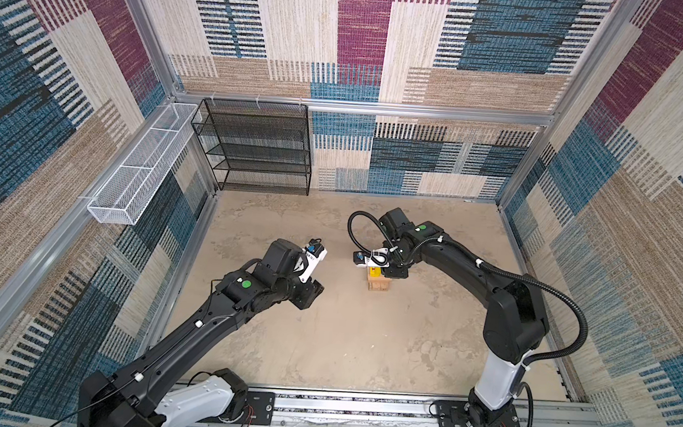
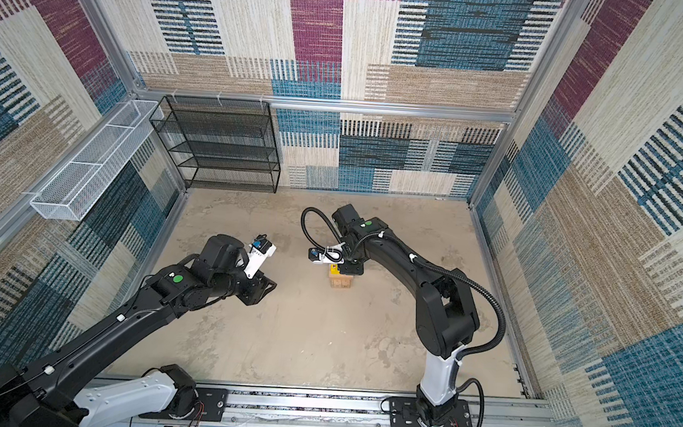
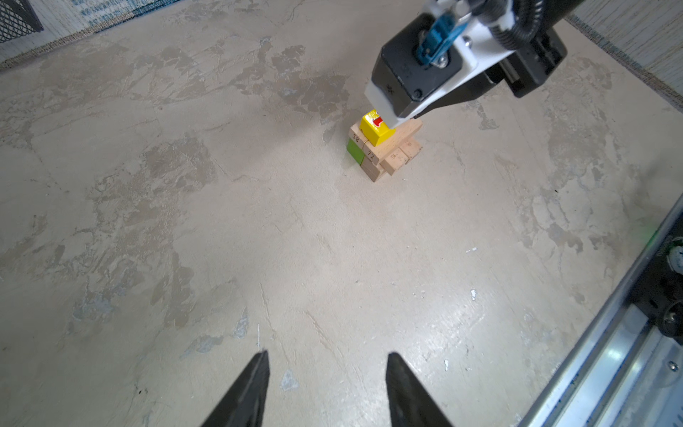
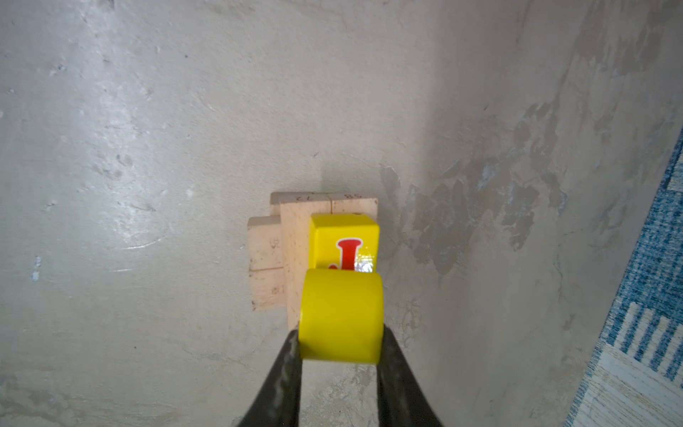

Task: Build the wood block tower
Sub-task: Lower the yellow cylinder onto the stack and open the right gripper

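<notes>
Clenching a yellow round block, the right tool hangs over the tower, its yellow cube at nine o'clock.

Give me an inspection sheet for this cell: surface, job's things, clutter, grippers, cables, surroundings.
Surface: tan mottled floor, worn patches.
Job's things: tower standing mid-floor, tan planks crosswise; green brick low on one side; yellow cube with a red letter on top; rounded yellow piece held over the tower.
Clutter: nothing seen.
Grippers: left gripper open, empty, away from the tower; right gripper shut on the rounded yellow piece.
Cables: black hose along the right arm, looping at its wrist.
Surroundings: black mesh shelf at the back wall; white basket on the left wall; patterned walls; rail in front.
</notes>
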You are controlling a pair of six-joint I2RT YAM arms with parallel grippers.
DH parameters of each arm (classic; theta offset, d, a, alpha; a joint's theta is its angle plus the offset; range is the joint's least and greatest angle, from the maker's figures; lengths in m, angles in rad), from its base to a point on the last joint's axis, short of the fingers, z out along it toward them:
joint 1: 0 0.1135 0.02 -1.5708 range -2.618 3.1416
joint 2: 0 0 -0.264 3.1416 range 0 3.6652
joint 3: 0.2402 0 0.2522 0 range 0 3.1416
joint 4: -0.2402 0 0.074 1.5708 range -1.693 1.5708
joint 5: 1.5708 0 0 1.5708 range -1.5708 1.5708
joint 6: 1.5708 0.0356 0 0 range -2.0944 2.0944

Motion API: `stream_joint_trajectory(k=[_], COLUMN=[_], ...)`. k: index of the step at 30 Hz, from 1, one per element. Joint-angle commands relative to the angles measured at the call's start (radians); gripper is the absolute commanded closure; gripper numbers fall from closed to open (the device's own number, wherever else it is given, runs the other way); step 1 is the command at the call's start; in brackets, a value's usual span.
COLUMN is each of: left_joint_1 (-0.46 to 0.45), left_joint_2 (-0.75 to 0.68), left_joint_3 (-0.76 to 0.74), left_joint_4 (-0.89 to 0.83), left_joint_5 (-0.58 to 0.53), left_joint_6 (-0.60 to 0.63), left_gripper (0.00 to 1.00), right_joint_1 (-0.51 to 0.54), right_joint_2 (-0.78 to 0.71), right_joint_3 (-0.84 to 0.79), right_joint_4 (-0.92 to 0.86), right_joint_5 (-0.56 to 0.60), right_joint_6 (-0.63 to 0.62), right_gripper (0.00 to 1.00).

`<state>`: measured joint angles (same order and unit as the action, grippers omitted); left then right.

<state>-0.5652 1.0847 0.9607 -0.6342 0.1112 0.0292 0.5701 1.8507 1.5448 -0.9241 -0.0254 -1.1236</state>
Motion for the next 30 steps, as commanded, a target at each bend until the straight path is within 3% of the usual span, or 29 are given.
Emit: stream_joint_trajectory(k=[1, 30], left_joint_1=[0.0, 0.001], left_joint_2=[0.0, -0.001], left_joint_3=[-0.002, -0.008], left_joint_4=[0.014, 0.016], left_joint_5=[0.018, 0.028], left_joint_6=[0.02, 0.017], left_gripper=[0.45, 0.44], right_joint_1=[0.001, 0.001], right_joint_2=[0.008, 0.012], right_joint_3=[0.018, 0.0], right_joint_4=[0.022, 0.016], right_joint_5=[0.001, -0.017], right_joint_6=[-0.012, -0.01], right_gripper=[0.96, 0.78])
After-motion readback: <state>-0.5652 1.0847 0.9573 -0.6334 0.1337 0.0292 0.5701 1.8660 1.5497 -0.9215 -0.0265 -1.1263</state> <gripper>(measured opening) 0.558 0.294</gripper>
